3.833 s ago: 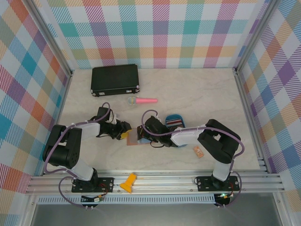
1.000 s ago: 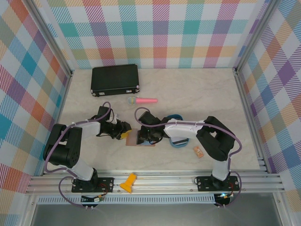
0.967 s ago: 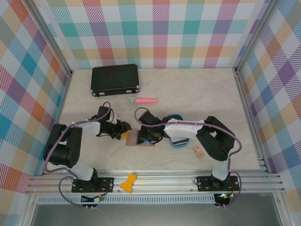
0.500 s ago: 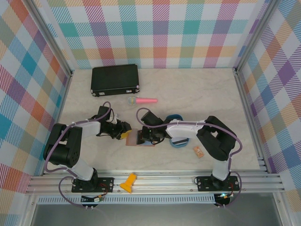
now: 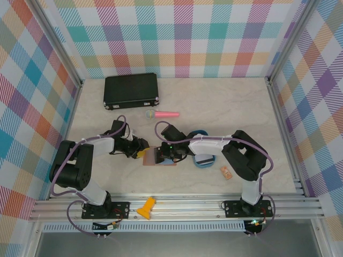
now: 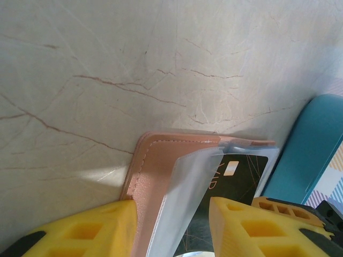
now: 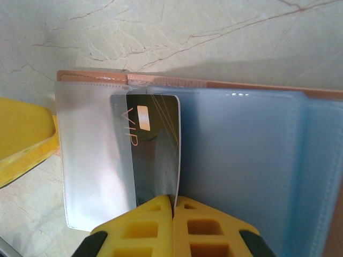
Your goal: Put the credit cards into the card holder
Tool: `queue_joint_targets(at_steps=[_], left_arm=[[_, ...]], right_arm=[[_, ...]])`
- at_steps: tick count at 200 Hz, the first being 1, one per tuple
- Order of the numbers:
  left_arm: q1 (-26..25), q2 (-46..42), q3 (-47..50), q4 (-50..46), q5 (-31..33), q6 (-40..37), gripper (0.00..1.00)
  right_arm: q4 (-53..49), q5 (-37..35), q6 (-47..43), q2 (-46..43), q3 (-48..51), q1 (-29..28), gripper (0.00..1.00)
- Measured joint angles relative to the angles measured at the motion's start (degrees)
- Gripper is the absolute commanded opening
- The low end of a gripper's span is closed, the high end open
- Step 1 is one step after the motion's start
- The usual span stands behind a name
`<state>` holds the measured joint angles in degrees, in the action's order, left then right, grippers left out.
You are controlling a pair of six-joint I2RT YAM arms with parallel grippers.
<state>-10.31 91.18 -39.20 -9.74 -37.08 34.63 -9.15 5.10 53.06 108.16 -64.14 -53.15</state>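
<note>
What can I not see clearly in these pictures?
Top view: contents of the blue tray, mostly covered by the right arm.
Right wrist view: lower end of the black card, behind the right tool.
Left wrist view: lower part of the card holder, cut by the frame; grip of the left tool unclear.

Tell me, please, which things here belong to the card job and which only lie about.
Belonging to the job: card holder; black VIP card, gripped by the right gripper; other cards in the blue tray.
Only lying about: black case; pink toy microphone; small orange piece; yellow object on the front rail.
</note>
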Motion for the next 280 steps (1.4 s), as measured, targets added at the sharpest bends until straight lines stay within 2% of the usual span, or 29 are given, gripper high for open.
queue_joint_targets(at_steps=[20, 140, 224, 280], left_arm=[[0.0, 0.0, 0.0, 0.0, 0.1, 0.0, 0.43], [0.0, 0.1, -0.1, -0.3, 0.1, -0.9, 0.42], [0.0, 0.2, -0.3, -0.6, 0.1, -1.0, 0.42], [0.0, 0.2, -0.3, -0.6, 0.3, -1.0, 0.42]], right_arm=[[0.0, 0.2, 0.0, -0.4, 0.0, 0.0, 0.0], [5.4, -0.5, 2.6, -2.0, 3.7, -0.2, 0.0], [-2.5, -0.3, 2.8, 0.5, -1.9, -0.2, 0.0], [-2.4, -0.5, 3.9, 0.3, -1.6, -0.2, 0.0]])
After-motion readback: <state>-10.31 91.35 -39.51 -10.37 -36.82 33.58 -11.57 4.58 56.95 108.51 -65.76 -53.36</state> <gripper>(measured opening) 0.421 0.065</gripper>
